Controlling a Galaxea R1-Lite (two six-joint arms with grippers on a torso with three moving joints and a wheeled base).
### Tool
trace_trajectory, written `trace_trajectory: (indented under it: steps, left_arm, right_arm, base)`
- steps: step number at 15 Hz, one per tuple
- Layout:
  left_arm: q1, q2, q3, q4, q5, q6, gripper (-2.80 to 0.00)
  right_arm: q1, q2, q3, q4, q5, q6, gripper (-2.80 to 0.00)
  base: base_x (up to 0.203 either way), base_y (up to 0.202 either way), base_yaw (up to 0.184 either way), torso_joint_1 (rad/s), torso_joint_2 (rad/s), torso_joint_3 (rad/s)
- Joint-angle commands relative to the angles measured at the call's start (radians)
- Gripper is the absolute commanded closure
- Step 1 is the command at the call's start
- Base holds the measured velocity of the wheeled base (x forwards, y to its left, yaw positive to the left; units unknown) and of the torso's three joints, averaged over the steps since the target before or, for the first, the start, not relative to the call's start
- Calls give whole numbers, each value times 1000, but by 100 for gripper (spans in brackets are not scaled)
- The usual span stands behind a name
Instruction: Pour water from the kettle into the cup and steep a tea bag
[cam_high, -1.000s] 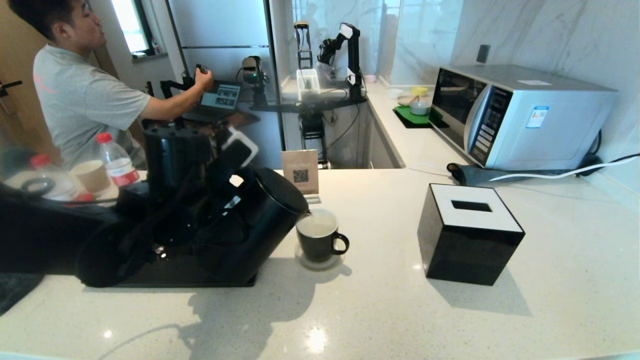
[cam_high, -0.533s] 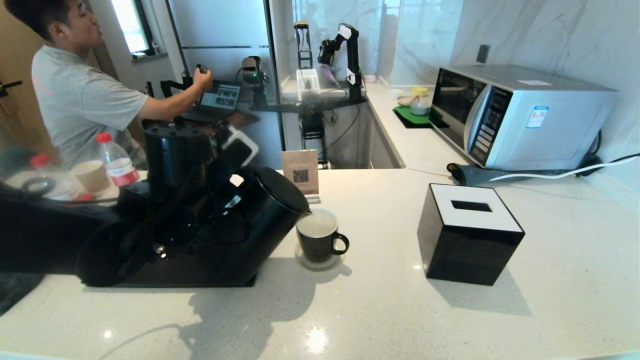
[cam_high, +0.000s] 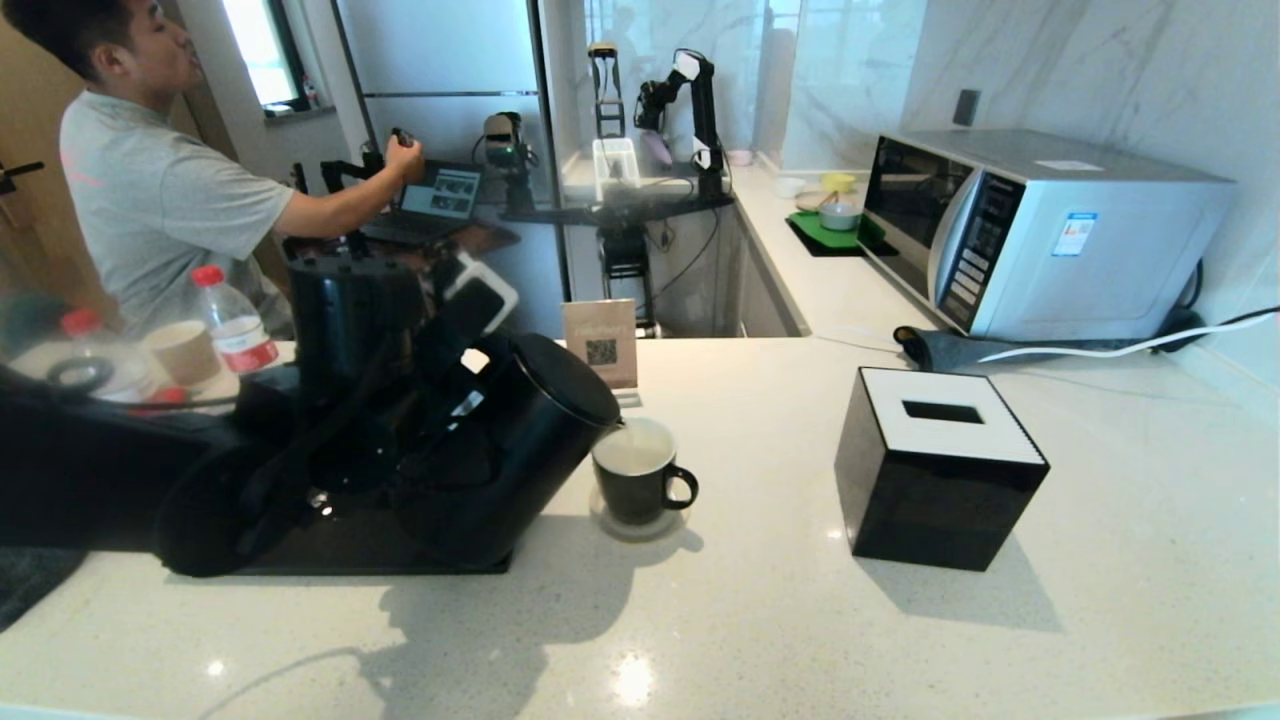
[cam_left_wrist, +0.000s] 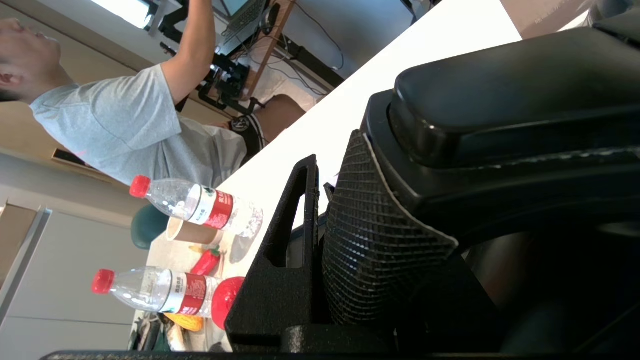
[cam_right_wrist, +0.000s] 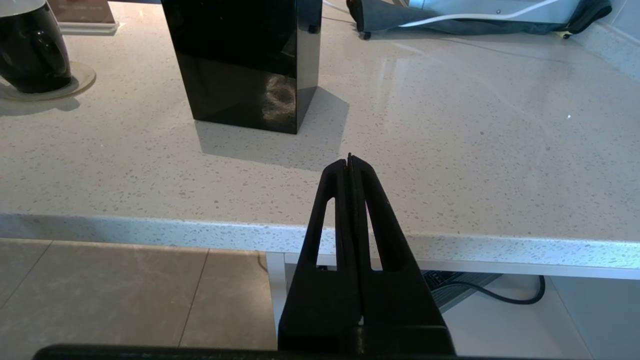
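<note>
The matte black kettle (cam_high: 520, 450) is tilted to the right, its spout just over the left rim of the cup (cam_high: 640, 482). This small black mug stands on a round coaster and holds pale water (cam_high: 632, 452) high against its white inside. My left gripper (cam_high: 455, 400) is shut on the kettle's handle (cam_left_wrist: 500, 100), which fills the space beside the one finger (cam_left_wrist: 300, 210) that shows. My right gripper (cam_right_wrist: 350, 159) is shut and empty, its fingertips over the counter's front edge, with the cup (cam_right_wrist: 32, 50) far off to its side. No tea bag shows.
A black tissue box (cam_high: 940, 465) stands right of the cup. A microwave (cam_high: 1040, 230) sits at the back right and a QR sign (cam_high: 600, 342) behind the cup. A black tray (cam_high: 350, 555) lies under the kettle. Water bottles (cam_high: 232, 320) and a tan paper cup (cam_high: 185, 352) are far left.
The kettle's lid edge has crept very slightly toward the cup. The cup, the tissue box and the right arm have not moved.
</note>
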Motion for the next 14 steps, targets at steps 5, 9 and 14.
trace_trajectory:
  steps: [5,9,14]
  left_arm:
    - [-2,1,2,-20,-5,-20,0]
    - [-2,9,23,-117,-5,-33,0]
    - [-3,1,90,-231,-2,-49,0]
  right_arm:
    - [-1,1,0,0,0,0,0]
    - [1,1,0,0,0,0,0]
    - [1,1,0,0,0,0,0]
  base:
    - [0,0,0,0,0,0]
    - [0,0,0,0,0,0]
    - [0,0,0,0,0,0]
